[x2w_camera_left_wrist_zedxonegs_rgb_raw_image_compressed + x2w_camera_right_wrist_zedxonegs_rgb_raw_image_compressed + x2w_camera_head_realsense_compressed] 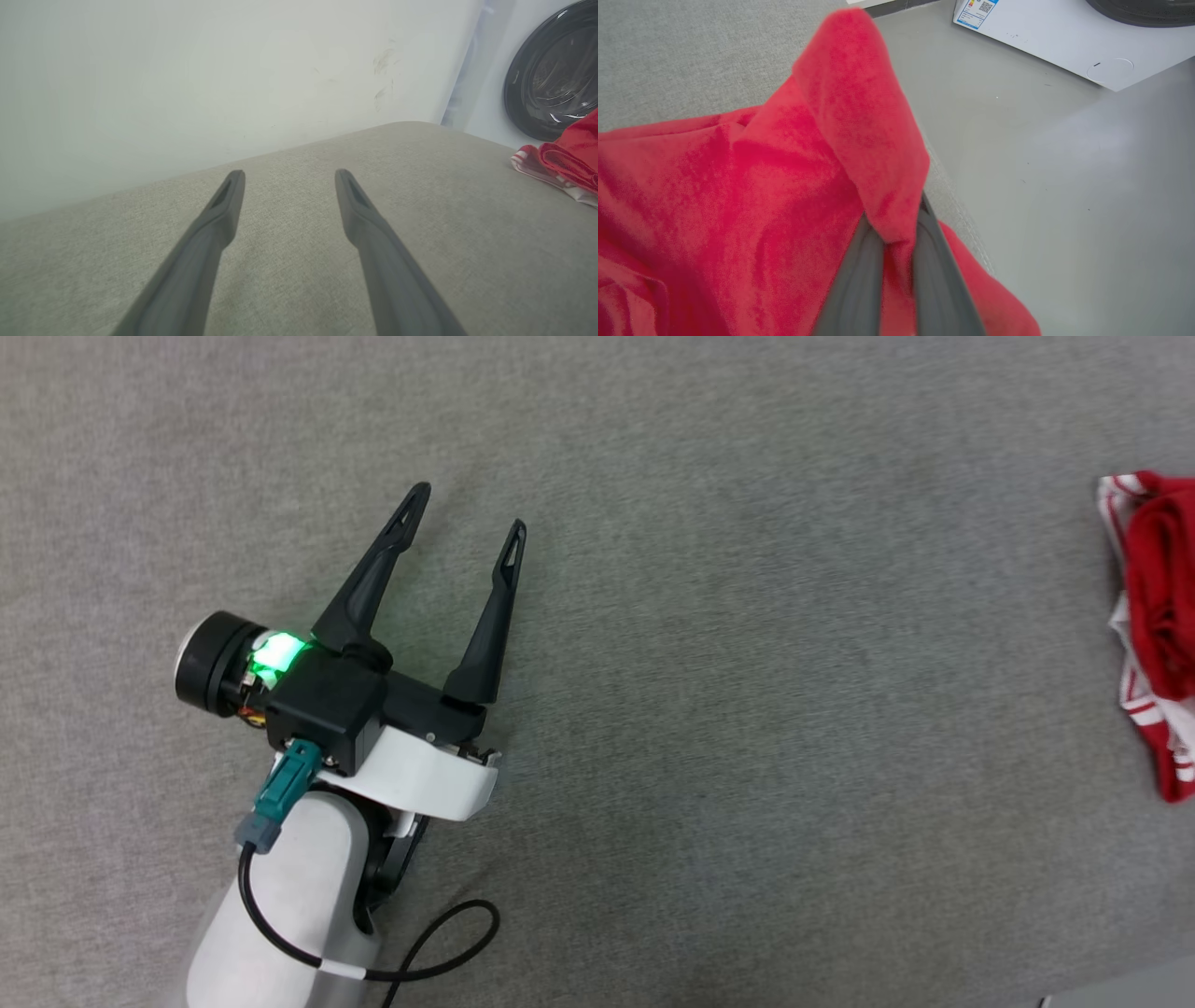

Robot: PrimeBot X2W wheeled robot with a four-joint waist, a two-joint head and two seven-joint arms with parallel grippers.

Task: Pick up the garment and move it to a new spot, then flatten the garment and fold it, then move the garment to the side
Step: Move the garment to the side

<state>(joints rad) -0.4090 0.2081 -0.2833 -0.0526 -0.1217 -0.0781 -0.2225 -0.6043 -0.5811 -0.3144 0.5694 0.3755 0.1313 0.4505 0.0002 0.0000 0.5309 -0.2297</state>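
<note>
At the right edge of the grey padded surface (747,728), the right gripper (896,233) pinches a fold of the red jersey (1158,607); the left gripper (470,509) hovers spread, empty. Pickup seems underway; next comes a clean lift.

A sticker (978,10) bearing a QR code stands on the white appliance (1064,51); its print is too small to read.

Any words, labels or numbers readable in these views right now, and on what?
Nothing can be read as text.
The sticker on the white appliance: coloured bars and a QR code, print too small to read.
The garment: the parts showing bear no lettering.
</note>
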